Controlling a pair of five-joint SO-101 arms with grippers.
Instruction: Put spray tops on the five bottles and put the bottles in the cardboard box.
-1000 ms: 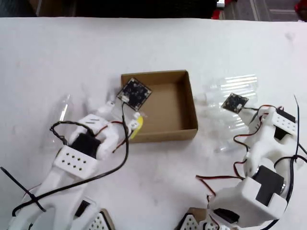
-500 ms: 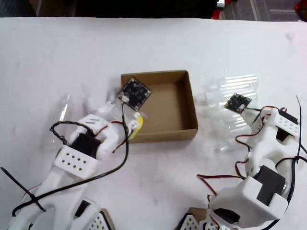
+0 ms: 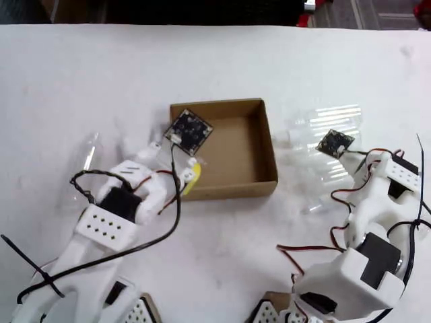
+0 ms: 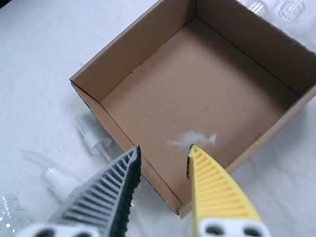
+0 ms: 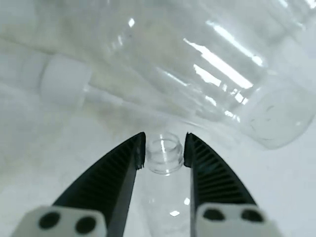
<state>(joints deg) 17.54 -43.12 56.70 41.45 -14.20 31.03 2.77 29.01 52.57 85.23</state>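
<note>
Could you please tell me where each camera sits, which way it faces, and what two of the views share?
High view: fixed above the table, looking down on the cardboard box; the left arm and right arm show at the near edge.
Left wrist view: on the left arm's wrist, looking past the open left tool into the box.
Right wrist view: on the right arm's wrist, looking along the right tool, shut on the neck of a clear bottle.
Shared: high and left wrist views both show the box.
</note>
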